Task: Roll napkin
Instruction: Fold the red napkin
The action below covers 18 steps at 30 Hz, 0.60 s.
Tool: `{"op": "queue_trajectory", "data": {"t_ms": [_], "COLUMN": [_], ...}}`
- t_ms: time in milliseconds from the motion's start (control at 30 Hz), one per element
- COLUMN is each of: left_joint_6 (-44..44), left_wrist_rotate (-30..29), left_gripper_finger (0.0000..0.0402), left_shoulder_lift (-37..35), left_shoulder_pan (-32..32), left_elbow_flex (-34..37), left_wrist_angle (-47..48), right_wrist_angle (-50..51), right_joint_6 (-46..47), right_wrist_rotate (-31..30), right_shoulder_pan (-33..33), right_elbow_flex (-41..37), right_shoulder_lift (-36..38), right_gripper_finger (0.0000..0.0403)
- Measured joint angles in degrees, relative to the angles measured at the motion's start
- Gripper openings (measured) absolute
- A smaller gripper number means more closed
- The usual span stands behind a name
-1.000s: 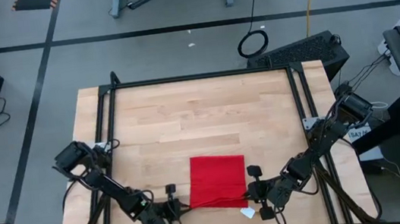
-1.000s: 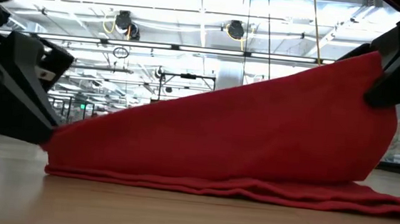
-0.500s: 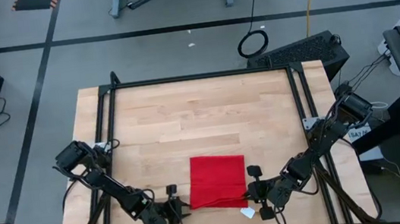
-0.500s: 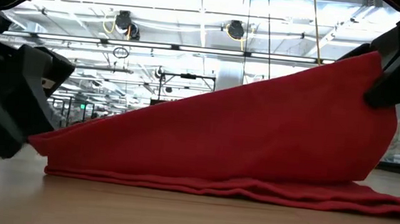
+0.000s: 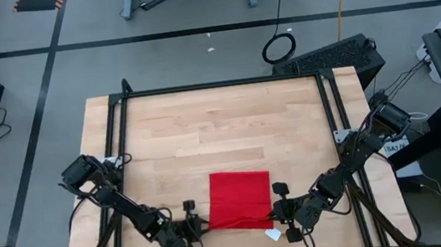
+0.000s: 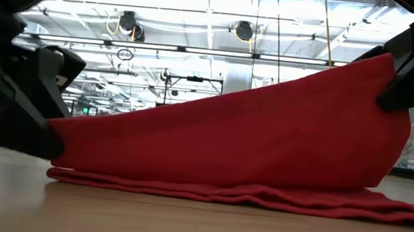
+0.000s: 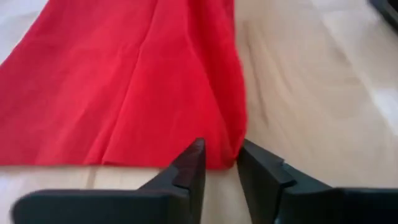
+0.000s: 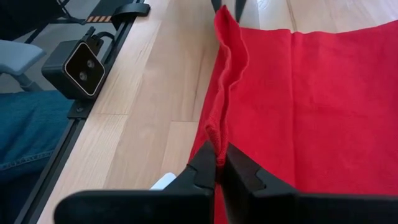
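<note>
- Where the right gripper (image 8: 219, 163) sits at the near right corner of the napkin (image 5: 241, 198), its jaws are clenched on a pinch of the red edge, lifting that side off the tabletop (image 5: 205, 134).
- The left gripper (image 7: 219, 163) is at the napkin's near left corner – its jaws stand slightly apart with the red corner just between the tips; whether they grip it cannot be told.
- The napkin lies folded near the front edge of the tabletop, between the two grippers – in the low view its top layer slopes up from left to right.
- A small white tag (image 5: 273, 234) shows beside the right gripper.
- A black camera box (image 8: 82, 66) sits on the table frame beyond.
</note>
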<state>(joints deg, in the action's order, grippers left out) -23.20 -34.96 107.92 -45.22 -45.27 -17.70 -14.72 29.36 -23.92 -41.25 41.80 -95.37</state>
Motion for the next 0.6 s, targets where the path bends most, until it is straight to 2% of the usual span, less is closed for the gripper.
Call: {"op": "queue_trajectory", "data": {"t_ms": [267, 367, 467, 600], "left_joint_6": [2.75, 3.85, 7.03, 13.09], "left_wrist_rotate": [-0.63, -1.75, -5.00, -11.80], "left_gripper_finger": [0.0017, 0.0008, 0.0008, 0.0004], "left_shoulder_lift": [0.00, -0.45, -2.17, -6.93], "left_shoulder_pan": [-0.19, -0.18, -0.17, 0.50], "left_elbow_flex": [-1.16, -1.16, -1.16, -1.18], "left_wrist_angle": [-0.32, -0.03, 0.65, 5.34], "right_wrist_angle": [-0.02, -0.02, 0.19, 3.26], "right_joint_6": [-0.01, -0.03, -0.88, -3.00], "right_wrist_rotate": [-0.02, -0.26, -2.37, -8.62], "right_shoulder_pan": [0.00, 0.00, 0.00, 0.00], "right_elbow_flex": [0.00, 0.00, 0.00, -0.02], "right_shoulder_lift": [0.00, 0.00, 0.00, 1.00], "right_gripper_finger": [0.0004, 0.0004, 0.0004, 0.0004]}}
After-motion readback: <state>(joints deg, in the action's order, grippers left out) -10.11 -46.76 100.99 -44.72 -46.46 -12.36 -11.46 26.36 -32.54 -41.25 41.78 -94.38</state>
